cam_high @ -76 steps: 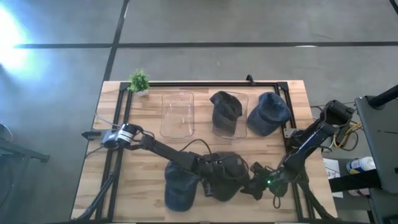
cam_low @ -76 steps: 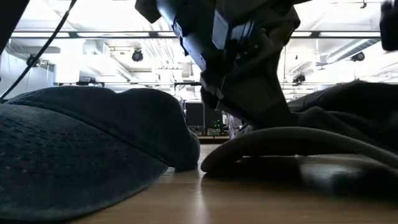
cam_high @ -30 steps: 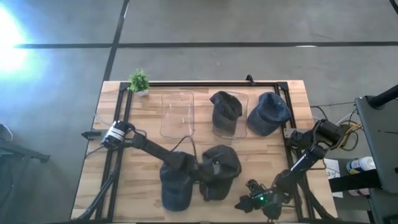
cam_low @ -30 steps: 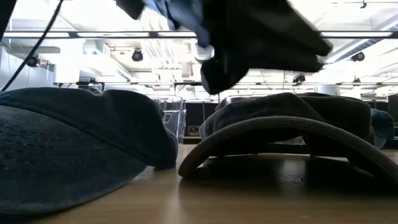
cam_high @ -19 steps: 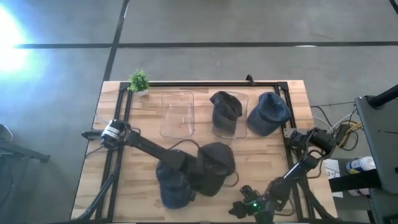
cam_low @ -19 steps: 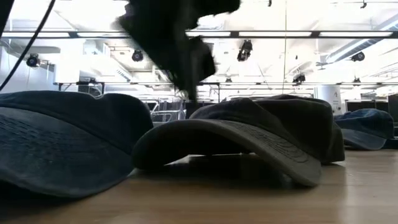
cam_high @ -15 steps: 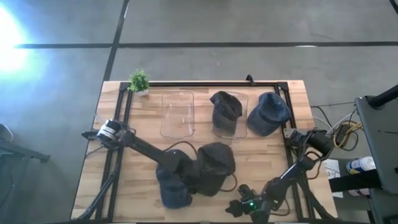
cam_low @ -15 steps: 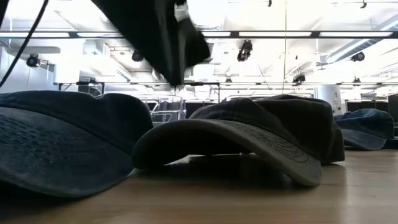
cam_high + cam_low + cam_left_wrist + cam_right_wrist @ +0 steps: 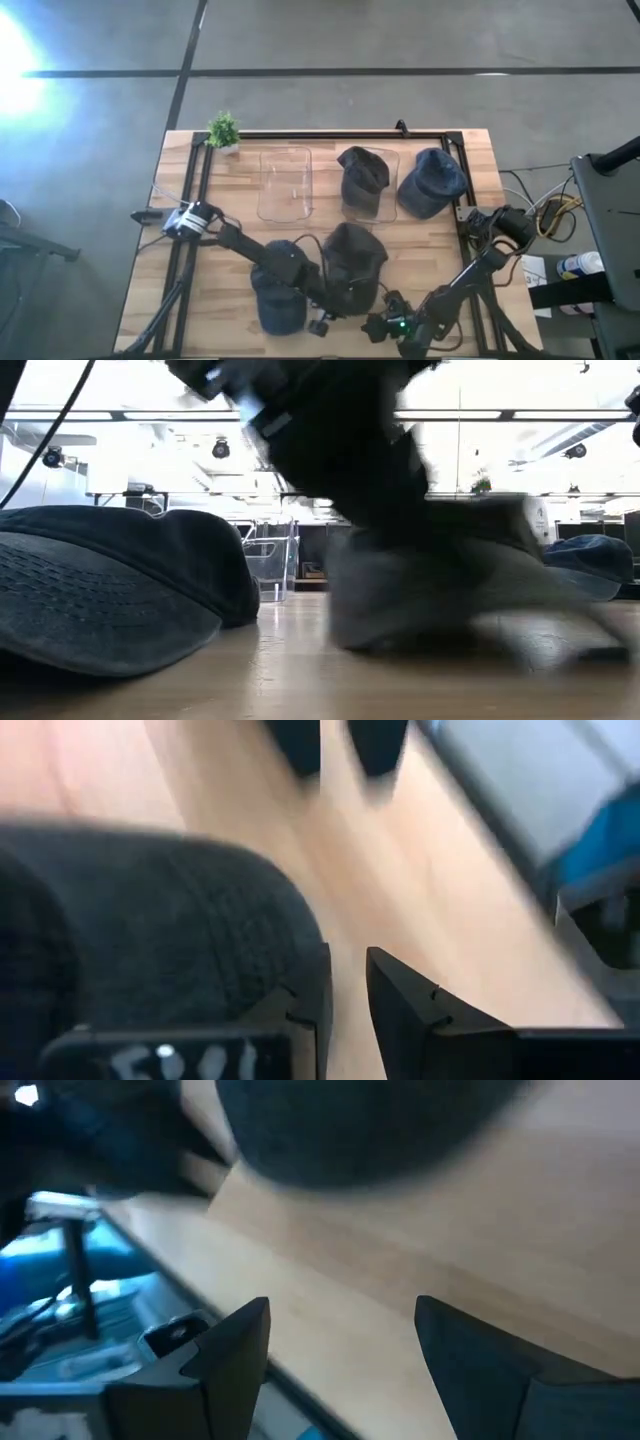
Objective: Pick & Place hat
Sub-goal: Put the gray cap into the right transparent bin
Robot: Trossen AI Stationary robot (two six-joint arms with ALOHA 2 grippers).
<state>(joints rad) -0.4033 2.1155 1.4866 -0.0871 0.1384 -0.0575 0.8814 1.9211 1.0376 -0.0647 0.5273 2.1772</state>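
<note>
A dark grey hat (image 9: 355, 262) lies on the table near its near edge, brim down; the low view shows it blurred (image 9: 470, 580). A blue hat (image 9: 275, 300) lies just left of it, large in the low view (image 9: 110, 590). My left gripper (image 9: 320, 322) is low at the grey hat's near-left side. Its fingers (image 9: 345, 1005) are almost shut, with only bare wood in the narrow gap. My right gripper (image 9: 385, 325) hovers open at the near edge. The right wrist view (image 9: 340, 1330) shows the grey hat (image 9: 350, 1130) ahead of it. My left gripper lies with the outer side of one finger (image 9: 310, 1000) against the side of the grey hat's crown (image 9: 270, 940). It holds nothing between its fingers. It comes in slanting from above, at the hat's near-left side. The hat rests on the table.
At the far side stand an empty clear bin (image 9: 285, 182) and a second clear bin (image 9: 390, 158) holding a dark hat (image 9: 362, 178). Another blue hat (image 9: 432, 182) lies to the right. A small plant (image 9: 224, 130) marks the far left corner. Bare wood lies between the bins and the near hats.
My left gripper has swung from above the two near hats toward the near edge, ending low beside the grey hat. The grey hat has turned and shifted slightly toward the table's right. My right gripper has drifted left along the near edge.
</note>
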